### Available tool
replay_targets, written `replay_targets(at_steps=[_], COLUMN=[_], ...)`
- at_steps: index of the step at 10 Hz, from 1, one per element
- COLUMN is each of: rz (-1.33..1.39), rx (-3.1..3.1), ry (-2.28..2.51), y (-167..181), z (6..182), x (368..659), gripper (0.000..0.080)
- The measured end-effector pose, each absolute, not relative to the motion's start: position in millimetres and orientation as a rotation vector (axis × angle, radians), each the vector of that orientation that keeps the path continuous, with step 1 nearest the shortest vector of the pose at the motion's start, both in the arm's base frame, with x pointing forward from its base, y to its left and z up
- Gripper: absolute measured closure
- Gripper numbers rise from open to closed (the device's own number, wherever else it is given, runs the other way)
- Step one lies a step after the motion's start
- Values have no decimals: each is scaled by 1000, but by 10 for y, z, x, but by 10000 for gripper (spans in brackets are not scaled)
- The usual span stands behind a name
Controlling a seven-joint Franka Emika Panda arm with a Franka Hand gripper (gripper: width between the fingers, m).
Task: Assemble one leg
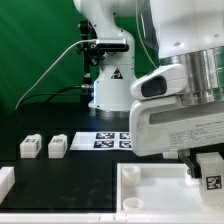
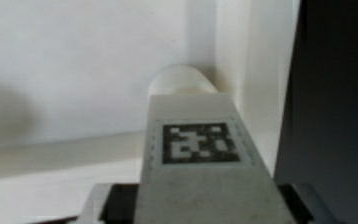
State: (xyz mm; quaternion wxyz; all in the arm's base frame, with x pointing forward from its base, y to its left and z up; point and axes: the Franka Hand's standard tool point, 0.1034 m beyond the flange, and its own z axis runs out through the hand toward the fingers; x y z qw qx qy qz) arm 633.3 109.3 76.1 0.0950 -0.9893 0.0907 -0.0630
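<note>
Pinching the leg (image 1: 211,181) between its fingers, the end effector (image 1: 207,172) sits at the lower right of the exterior view, big and close to the camera. The leg's tag face is turned toward that camera. Its long axis is roughly upright, in line with the end effector, and its free end points down. It hangs over the right part of the white tray-like piece (image 1: 146,196), which fills the lower right of the frame. Cannot tell if the tip touches it.

Wrist view: the leg (image 2: 197,150) runs straight away from the camera, with the square tag on the far half of its upper face. The rounded far end points at a white surface with a raised wall (image 2: 87,70). Dark fingers (image 2: 108,206) flank the leg's near end, tight against both sides. A dark strip runs along one edge of this view.

Two loose legs (image 1: 43,146) stand side by side on the black tabletop (image 1: 85,168) at mid left of the exterior view, tags facing up, well apart from the held one. The marker board (image 1: 110,140) lies flat just right of them. The arm's base (image 1: 108,80) stands at the upper middle, with a green backdrop behind it. Another white part (image 1: 5,182) is cut off at the lower left edge.
</note>
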Motion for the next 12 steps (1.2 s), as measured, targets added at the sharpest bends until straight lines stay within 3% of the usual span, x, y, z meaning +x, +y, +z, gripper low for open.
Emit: replay_targets(at_steps=[6,8,9,10,11,12], rz=[50,52,53,44,52,38], rx=[-2126,-2131,-2134,-2279,-2475,-2608], ry=[1929,1924,1922,1770,1514,1278], y=[1154,1174,1178,1205,1261,1235], z=[724,721,717,719,758,785], x=[6277,6270,6268,6248,6243,6260], gripper=[505,505,430,430,238,165])
